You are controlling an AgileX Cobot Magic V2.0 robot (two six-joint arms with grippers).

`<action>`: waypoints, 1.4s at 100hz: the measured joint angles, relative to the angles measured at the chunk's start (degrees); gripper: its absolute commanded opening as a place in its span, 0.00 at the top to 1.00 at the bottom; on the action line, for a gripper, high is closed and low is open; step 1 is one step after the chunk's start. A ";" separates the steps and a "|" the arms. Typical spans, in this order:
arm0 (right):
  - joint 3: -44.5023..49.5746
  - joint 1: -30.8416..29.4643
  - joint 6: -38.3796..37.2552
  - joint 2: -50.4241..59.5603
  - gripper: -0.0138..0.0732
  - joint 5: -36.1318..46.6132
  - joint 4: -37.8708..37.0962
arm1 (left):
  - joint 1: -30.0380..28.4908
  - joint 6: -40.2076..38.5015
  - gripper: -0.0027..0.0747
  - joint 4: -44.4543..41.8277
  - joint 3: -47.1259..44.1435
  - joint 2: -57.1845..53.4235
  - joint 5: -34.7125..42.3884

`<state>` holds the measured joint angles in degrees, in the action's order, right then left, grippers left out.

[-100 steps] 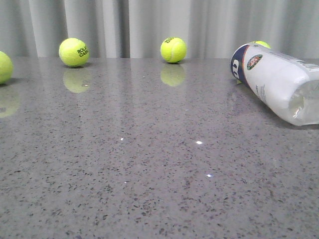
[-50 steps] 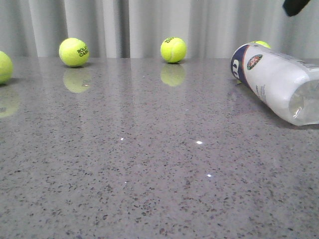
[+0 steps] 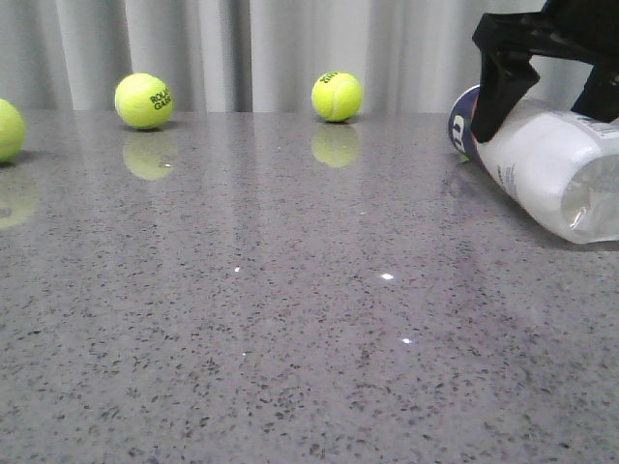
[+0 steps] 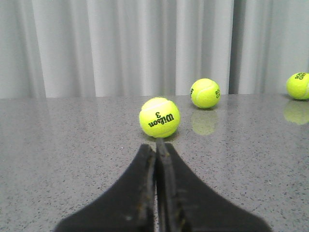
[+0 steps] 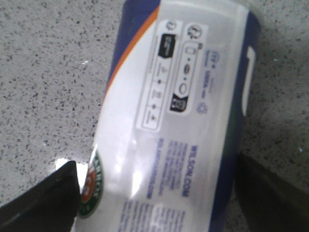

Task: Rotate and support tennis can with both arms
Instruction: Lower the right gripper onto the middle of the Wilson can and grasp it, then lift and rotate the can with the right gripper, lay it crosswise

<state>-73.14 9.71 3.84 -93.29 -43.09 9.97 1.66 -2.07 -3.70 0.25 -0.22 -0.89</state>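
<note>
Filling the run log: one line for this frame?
can: lying on table | right gripper: open, straddling can | left gripper: shut, empty, away from can | phase: pre-grasp

Tennis can (image 3: pixel 546 164) on its side, table (image 3: pixel 290 338) far right; right gripper (image 3: pixel 546 101) straddling it; balls (image 3: pixel 337 97) behind.

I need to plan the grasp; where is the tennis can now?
In the front view the tennis can lies on its side at the table's far right, under the open right gripper.

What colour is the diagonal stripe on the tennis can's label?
Orange, between navy and white on the tennis can; clearest in the right wrist view.
</note>
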 measured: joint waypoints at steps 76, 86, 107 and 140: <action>-15.00 4.10 8.75 -0.15 0.57 -11.06 0.01 | 0.00 0.00 0.99 0.00 0.00 0.00 0.00; -17.68 7.89 17.29 -0.15 0.57 -11.60 0.01 | 0.00 0.00 0.99 0.00 0.00 0.00 0.00; -18.41 16.16 42.77 -0.96 0.57 -11.60 0.13 | 0.00 0.00 0.99 0.00 0.00 0.00 0.00; -18.41 21.82 65.71 -8.34 0.57 -10.80 0.13 | 0.00 0.00 0.99 0.00 0.00 0.00 0.00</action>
<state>-91.55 31.54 69.55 -101.63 -53.89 10.09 1.66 -2.07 -3.70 0.25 -0.22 -0.89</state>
